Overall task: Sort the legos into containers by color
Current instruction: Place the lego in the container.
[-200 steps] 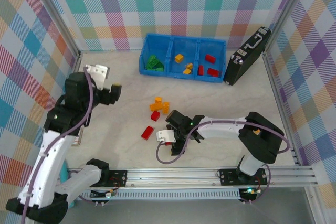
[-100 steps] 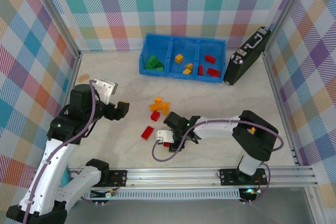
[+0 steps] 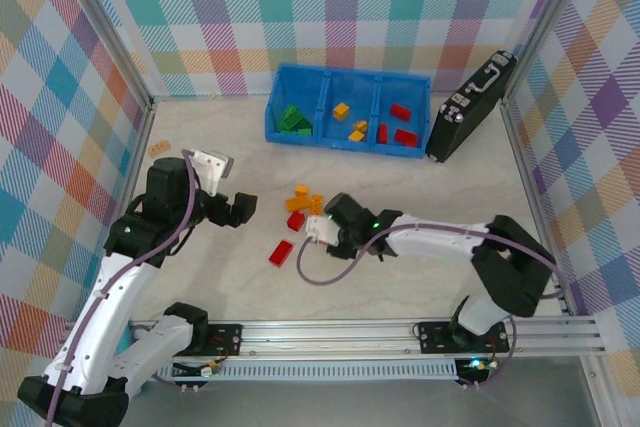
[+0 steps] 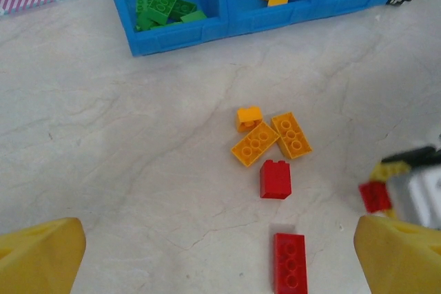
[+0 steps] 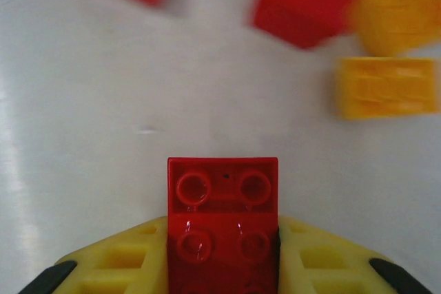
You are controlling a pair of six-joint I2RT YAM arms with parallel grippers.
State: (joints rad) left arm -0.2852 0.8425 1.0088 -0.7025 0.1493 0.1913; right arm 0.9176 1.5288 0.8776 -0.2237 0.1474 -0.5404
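- Your right claw (image 3: 322,230) is clamped on a red brick (image 5: 222,204). The brick sits studs-up between the yellow fingers (image 5: 324,266), out in front of the tray (image 3: 340,141) and well apart from it.
- Your left claw (image 3: 240,209) is spread wide with nothing between its fingers (image 4: 41,256). It hangs over bare tabletop (image 4: 124,170) in front of the tray's left end.
- In the tray, green bricks (image 3: 293,119) lie in the left compartment, yellow bricks (image 3: 350,123) in the middle and red bricks (image 3: 400,122) in the right.
- Loose in front of the tray's middle is a yellow cluster (image 4: 269,139) of three touching pieces.
- A red block (image 4: 275,178) stands just beyond that cluster, on the side away from the tray, and a long red brick (image 4: 289,271) lies farther out again.
- The held brick is level with the red block, off toward the tray's right end.
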